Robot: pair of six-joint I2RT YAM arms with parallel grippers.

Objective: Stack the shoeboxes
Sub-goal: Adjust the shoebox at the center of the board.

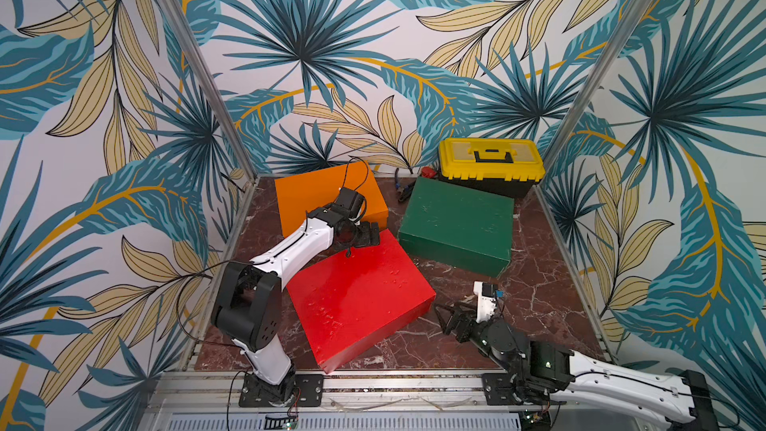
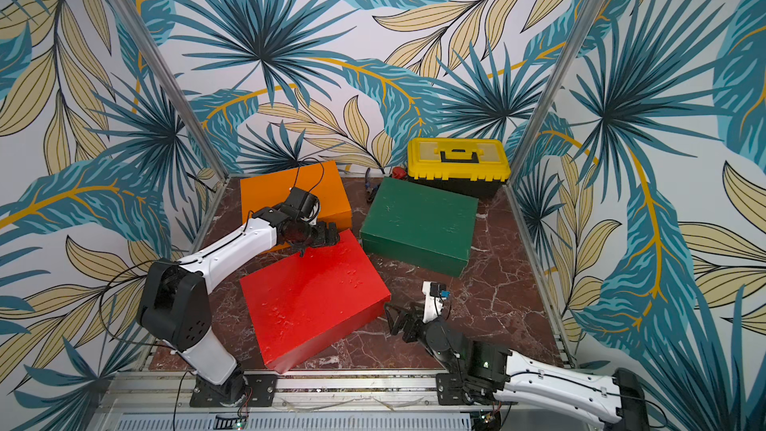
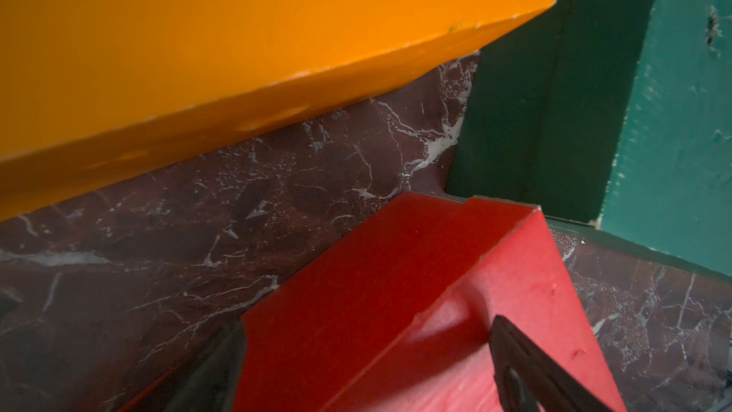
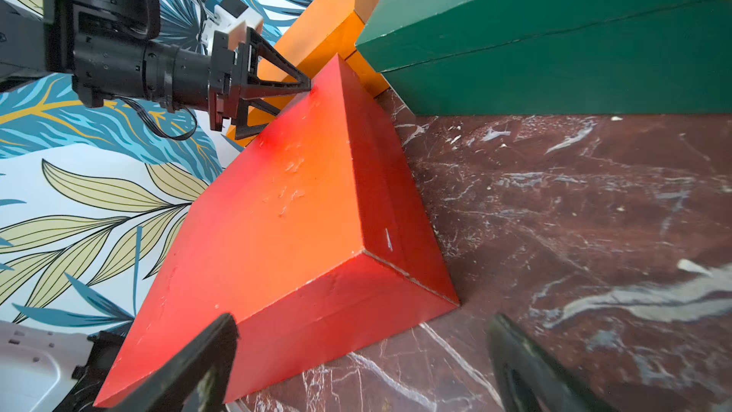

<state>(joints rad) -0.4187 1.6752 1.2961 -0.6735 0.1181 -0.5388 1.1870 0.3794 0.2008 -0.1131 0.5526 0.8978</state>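
Left wrist view: my left gripper (image 3: 366, 330) open, jaws straddling far corner of red shoebox (image 1: 360, 300). Right gripper (image 1: 441, 319) open, near adjacent corner. Orange shoebox (image 1: 315, 196), green shoebox (image 1: 456, 221) flat on table (image 1: 518, 296); 0 stacked. Likely step: acquire red. Next needs both-sided squeeze, level lift.

We count three plain rectangular lidded shoeboxes, namely one orange shoebox (image 1: 306, 192), one red shoebox (image 1: 360, 304) and one dark green shoebox (image 1: 456, 225), one black plastic toolbox with a yellow lid (image 1: 491, 159), and two white-and-black robot arms (image 1: 290, 254) carrying two end effectors, the left end effector (image 1: 371, 236) and the right end effector (image 1: 441, 319).
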